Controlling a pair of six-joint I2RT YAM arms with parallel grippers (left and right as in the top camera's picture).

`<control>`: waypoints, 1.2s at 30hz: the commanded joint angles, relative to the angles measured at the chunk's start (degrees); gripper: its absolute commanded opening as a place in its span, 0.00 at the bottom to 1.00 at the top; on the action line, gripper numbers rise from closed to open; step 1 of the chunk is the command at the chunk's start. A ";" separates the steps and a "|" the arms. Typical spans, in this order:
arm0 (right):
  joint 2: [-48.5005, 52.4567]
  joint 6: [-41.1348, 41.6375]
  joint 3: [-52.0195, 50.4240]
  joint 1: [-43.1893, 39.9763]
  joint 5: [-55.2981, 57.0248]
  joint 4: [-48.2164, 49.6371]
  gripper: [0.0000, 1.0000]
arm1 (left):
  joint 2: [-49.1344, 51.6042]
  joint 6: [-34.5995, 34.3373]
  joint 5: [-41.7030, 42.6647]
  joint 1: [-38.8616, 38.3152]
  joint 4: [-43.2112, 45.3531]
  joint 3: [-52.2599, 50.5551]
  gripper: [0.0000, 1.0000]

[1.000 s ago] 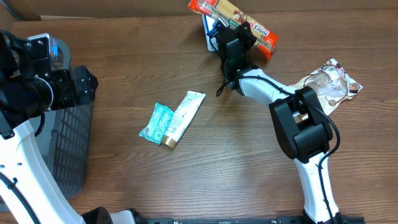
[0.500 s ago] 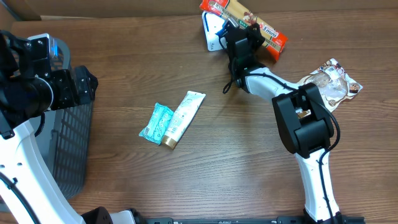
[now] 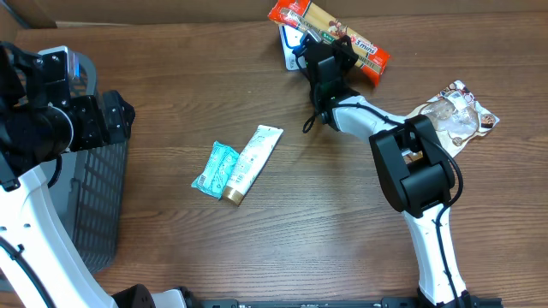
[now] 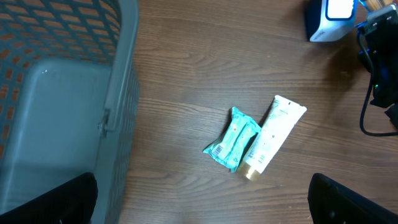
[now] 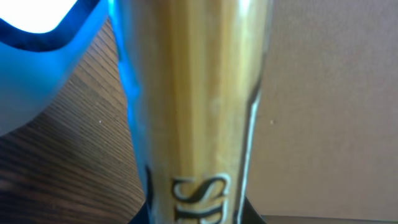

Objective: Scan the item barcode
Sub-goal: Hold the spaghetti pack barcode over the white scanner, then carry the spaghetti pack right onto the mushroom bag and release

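A long orange-and-yellow pasta packet [image 3: 329, 32] is held at the far edge of the table, with my right gripper [image 3: 330, 56] shut on it. The packet hangs just over the white and blue barcode scanner [image 3: 291, 43]. In the right wrist view the packet [image 5: 193, 93] fills the middle, and the glowing scanner [image 5: 43, 56] sits at the upper left. The dark fingers of my right gripper [image 5: 194, 214] barely show at the bottom edge. My left gripper [image 4: 202, 208] is open and holds nothing, hovering beside the basket; in the overhead view the left gripper [image 3: 116, 118] is at the far left.
A teal packet [image 3: 215, 168] and a white tube [image 3: 253, 161] lie side by side mid-table, also the teal packet [image 4: 233, 138] and tube [image 4: 273, 138] below the left wrist. A grey mesh basket [image 3: 96, 201] stands at the left. A clear snack bag [image 3: 454, 115] lies at the right.
The right gripper carried the pasta packet a little to the right over the scanner, then back slightly left. The left arm has not moved.
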 commanded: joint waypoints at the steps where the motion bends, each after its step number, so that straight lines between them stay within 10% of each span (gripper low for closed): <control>1: -3.23 0.90 2.14 0.74 3.69 1.55 0.04 | 0.35 1.51 0.26 -0.02 0.20 0.13 1.00; 14: -27.85 24.92 2.14 0.72 -7.52 -29.55 0.04 | 0.35 1.51 0.26 -0.02 0.22 0.13 1.00; 23: -46.25 61.44 2.14 -7.13 -52.68 -61.64 0.04 | 0.35 1.51 0.26 -0.02 0.20 0.13 1.00; 36: -47.21 62.66 -8.90 -40.63 -92.85 -71.97 0.04 | 0.35 1.51 0.26 -0.04 0.20 0.13 1.00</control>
